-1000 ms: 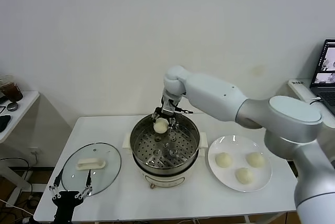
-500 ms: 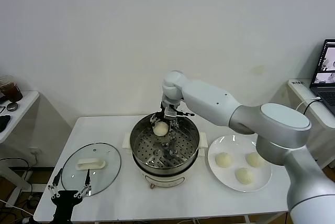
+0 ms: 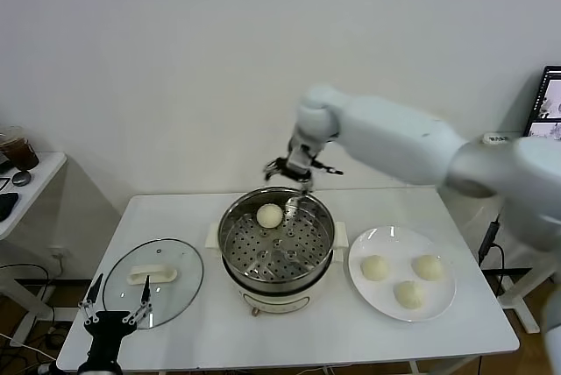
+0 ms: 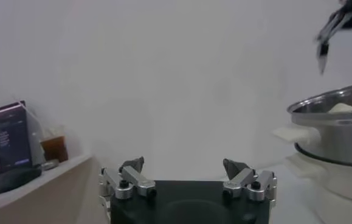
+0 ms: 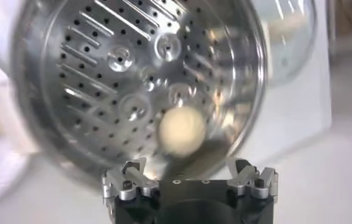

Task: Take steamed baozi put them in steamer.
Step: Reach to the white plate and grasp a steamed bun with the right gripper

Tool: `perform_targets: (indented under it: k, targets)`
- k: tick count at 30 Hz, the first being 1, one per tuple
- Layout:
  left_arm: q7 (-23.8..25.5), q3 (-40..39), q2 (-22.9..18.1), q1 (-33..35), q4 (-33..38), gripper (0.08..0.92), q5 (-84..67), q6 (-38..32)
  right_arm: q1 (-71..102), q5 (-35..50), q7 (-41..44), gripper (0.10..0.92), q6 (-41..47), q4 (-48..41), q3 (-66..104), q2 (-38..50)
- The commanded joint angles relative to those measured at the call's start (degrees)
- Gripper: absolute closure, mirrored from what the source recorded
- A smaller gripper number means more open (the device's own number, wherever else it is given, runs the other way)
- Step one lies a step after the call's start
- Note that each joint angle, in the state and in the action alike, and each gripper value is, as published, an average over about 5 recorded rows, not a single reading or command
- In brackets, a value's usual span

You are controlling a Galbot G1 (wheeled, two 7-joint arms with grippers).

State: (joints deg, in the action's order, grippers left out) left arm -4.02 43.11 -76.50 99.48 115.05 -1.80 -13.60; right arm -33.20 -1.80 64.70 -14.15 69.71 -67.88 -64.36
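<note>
One steamed baozi [image 3: 269, 215] lies on the perforated tray at the back of the shiny steamer [image 3: 298, 257]. My right gripper [image 3: 298, 169] hangs open and empty above the steamer's back rim, clear of the bun. In the right wrist view the baozi [image 5: 180, 131] rests on the steamer tray [image 5: 115, 67] below the open gripper [image 5: 191, 175]. Three more baozi [image 3: 374, 267] [image 3: 428, 266] [image 3: 408, 293] sit on the white plate [image 3: 390, 239] to the right. My left gripper [image 3: 114, 309] is parked open at the table's front left corner, also empty in its own view [image 4: 188, 171].
A round glass lid [image 3: 180, 300] with a white handle [image 3: 153, 273] lies left of the steamer. A laptop [image 3: 550, 103] stands on a side table at the far right, a cup [image 3: 17, 149] on another at the far left. The steamer [image 4: 340, 125] shows beside the left wrist.
My right gripper opened and let go of the baozi, then rose up and back out of the steamer. The bun now rests on the tray. The left arm stayed put.
</note>
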Motion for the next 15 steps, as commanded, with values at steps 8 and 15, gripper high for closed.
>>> perform_targets:
  k: [8, 15]
  targets:
    - [0.1, -0.5, 0.8, -0.8, 0.3, 0.177, 0.1, 0.1, 6.5, 10.3, 1.2, 0.203, 37.6, 21.5, -2.5, 35.0]
    - [0.1, -0.5, 0.4, -0.6, 0.7, 0.177, 0.5, 0.0, 23.3, 3.8, 0.8, 0.203, 31.8, 18.5, 9.6, 36.2]
